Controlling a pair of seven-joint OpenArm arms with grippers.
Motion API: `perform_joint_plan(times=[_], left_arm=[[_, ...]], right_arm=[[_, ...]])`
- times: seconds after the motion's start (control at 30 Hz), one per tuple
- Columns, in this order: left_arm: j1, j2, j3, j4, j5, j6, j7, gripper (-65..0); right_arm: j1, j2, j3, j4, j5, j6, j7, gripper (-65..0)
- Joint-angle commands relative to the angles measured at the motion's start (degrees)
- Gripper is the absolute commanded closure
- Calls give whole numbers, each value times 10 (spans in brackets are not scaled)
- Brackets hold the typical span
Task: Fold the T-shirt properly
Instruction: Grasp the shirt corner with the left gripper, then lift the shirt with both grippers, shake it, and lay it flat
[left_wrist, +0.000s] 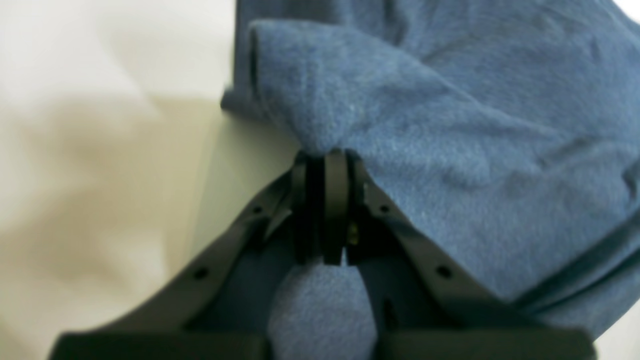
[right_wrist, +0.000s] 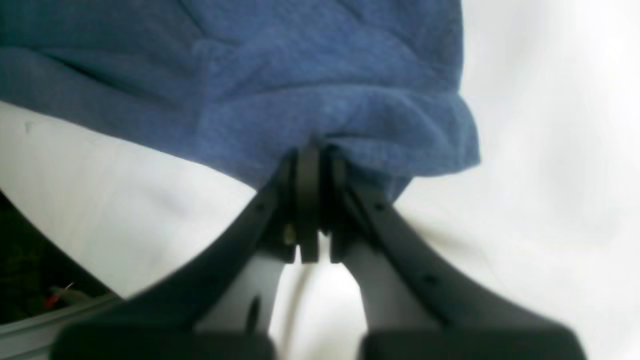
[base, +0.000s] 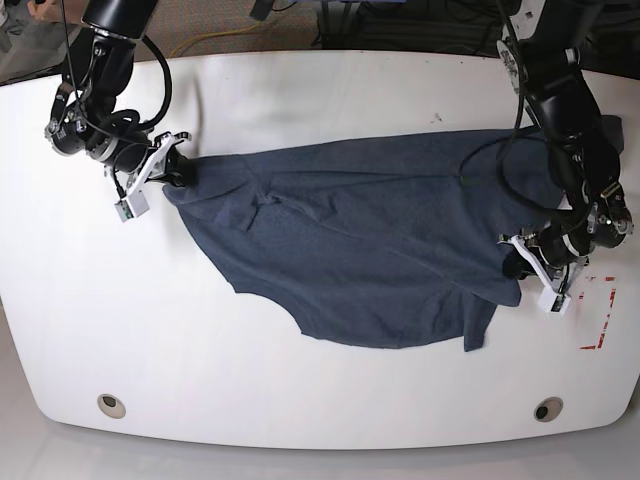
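Observation:
The dark navy T-shirt (base: 370, 240) lies spread and wrinkled across the middle of the white table (base: 300, 400), with no lettering showing. My left gripper (base: 515, 262) is at the shirt's right edge and is shut on a bunched fold of the cloth (left_wrist: 350, 100), seen close in the left wrist view (left_wrist: 327, 155). My right gripper (base: 182, 170) is at the shirt's upper left corner and is shut on the cloth edge (right_wrist: 350, 125), seen in the right wrist view (right_wrist: 315, 150). The shirt is stretched between the two grippers.
Red tape marks (base: 603, 318) lie on the table right of the left gripper. Two round holes (base: 111, 405) (base: 546, 409) sit near the table's front edge. Cables and floor clutter (base: 330, 20) lie beyond the far edge.

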Motion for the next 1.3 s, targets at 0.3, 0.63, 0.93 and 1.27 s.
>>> perform_joint_plan(times=[0.3,0.63,0.93,1.27], left_arm=[[95,-27,7,238,-5,-1,20,0],[110,-67,60,365,-9,-1,52,0],[104,-74,60,393,-9,-1,64,0],[0,-33,65,372,-2,-1,61,0]], right_arm=[[42,-4,5,8,-87,1,10,0],[97,-9,3,8,-155,1,5,0],[93,-10,3,8,-156,1,5,0],[179,-5,1,8,-162,1,5,0]])
